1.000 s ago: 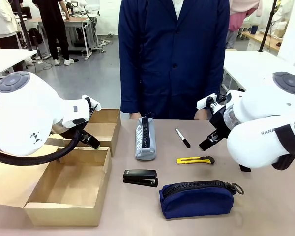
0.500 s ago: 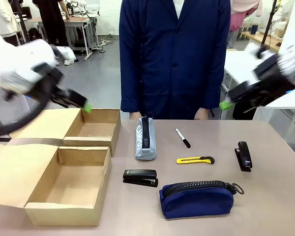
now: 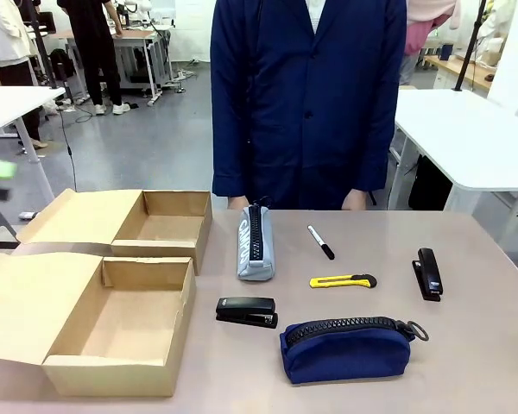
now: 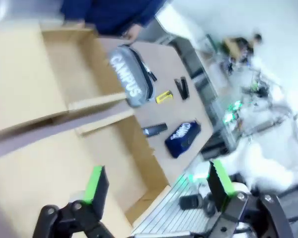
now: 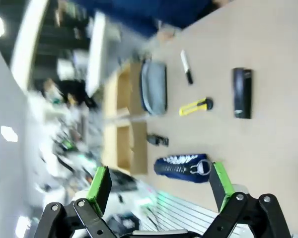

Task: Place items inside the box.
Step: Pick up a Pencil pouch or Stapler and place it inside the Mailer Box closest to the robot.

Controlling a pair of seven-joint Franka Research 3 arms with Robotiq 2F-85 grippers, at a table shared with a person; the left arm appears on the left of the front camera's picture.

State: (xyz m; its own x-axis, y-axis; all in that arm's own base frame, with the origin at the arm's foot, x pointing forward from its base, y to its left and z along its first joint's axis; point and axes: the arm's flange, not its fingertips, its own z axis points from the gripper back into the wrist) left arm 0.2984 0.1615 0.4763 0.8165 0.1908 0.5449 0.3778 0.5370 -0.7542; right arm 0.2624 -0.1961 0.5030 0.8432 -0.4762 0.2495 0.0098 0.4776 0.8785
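Brown cardboard in the front view: how does it lie?
Two open boxes. The nearer box (image 3: pixel 112 379) has its flap spread flat, and the farther box (image 3: pixel 174 203) sits just behind it. Beside them on the tabletop (image 3: pixel 483 354) lie the grey pencil case (image 3: pixel 255 246), black marker (image 3: pixel 321 242), yellow utility knife (image 3: pixel 343 281), black stapler (image 3: pixel 246 311), a second stapler (image 3: pixel 428 273) and the navy pouch (image 3: pixel 345 348). A person in a navy coat (image 3: pixel 306 103) stands at the far edge.
What does the left wrist view add?
The left pincer (image 4: pixel 157 183), jaws spread wide and holding nothing. The nearer box lies just beyond its tips, open side up. The pencil case's white lettering shows farther ahead, and the pouch lies toward the picture-right finger.
And the right wrist view?
The right pincer (image 5: pixel 160 183), likewise wide open and empty. The navy pouch lies just past its tips, between the two fingers' lines. The nearer box sits toward the picture-left finger, and the second stapler lies well ahead on the other side.
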